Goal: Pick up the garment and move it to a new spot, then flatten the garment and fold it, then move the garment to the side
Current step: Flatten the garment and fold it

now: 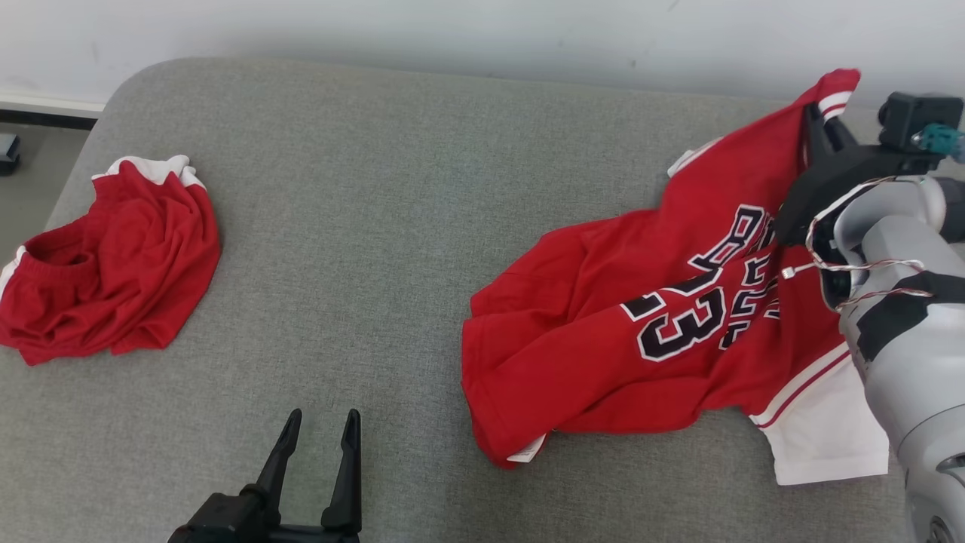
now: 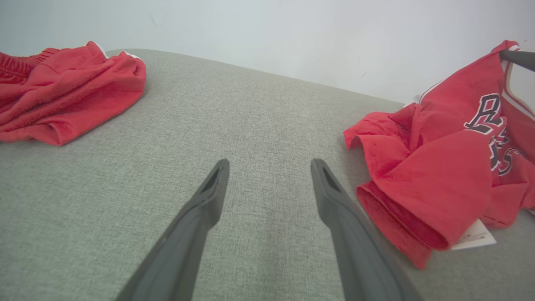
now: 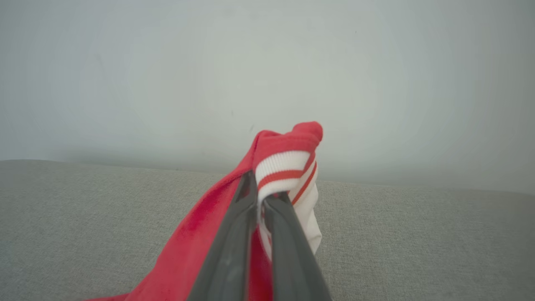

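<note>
The right gripper point(image 1: 820, 121), reaching far right, clamps the red jersey's point(image 1: 641, 332) striped trim, holding that corner raised; the rest lies on the grey padded surface point(image 1: 392, 226). The left gripper point(image 1: 323, 422) sits low, fingers spread.

A grey woven surface point(image 1: 392, 226) with a rounded corner is set against a plain pale wall point(image 1: 452, 30); floor point(image 1: 41, 173) is seen beside it.

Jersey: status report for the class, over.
Right gripper shut on jersey trim, that corner lifted. Left gripper open, empty. Shorts apart at left, not in the way.
</note>
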Available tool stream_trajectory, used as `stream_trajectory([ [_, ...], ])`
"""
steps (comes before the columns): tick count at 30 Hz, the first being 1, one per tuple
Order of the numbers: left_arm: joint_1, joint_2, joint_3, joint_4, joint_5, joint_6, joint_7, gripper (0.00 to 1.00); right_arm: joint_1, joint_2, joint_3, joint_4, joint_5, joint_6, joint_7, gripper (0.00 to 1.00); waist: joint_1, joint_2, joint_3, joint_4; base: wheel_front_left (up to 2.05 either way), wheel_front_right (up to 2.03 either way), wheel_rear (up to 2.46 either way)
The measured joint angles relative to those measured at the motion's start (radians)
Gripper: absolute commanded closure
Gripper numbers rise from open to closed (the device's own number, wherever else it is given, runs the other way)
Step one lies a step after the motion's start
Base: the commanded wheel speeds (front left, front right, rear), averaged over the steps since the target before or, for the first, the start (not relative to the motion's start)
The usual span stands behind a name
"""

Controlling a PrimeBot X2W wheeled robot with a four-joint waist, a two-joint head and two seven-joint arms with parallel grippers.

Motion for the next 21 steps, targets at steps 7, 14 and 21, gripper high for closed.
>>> stream_trajectory([
  [7, 0.003, 0.0, 0.004, 0.008, 0.0, 0.007, 0.0, 0.0, 0.018, 0.024, -0.006, 0.021, -0.031, 0.0, -0.002, 0.0, 0.0, 0.0, -0.011, 0.001, 0.0, 0.0, 0.0],
  [14, 0.031, 0.0, 0.017, 0.01, 0.009, 0.007, 0.0, 0.0, 0.061, 0.015, -0.036, -0.03, 0.03, 0.0, -0.035, 0.0, -0.0001, 0.0, -0.061, -0.027, 0.0, 0.0, 0.0],
  [21, 0.073, 0.0, 0.044, 0.007, 0.027, 0.007, 0.0, 0.0, 0.243, -0.033, -0.024, -0.354, 0.082, 0.0, -0.042, 0.0, -0.0002, -0.0001, -0.114, -0.072, 0.0, 0.0, 0.0],
])
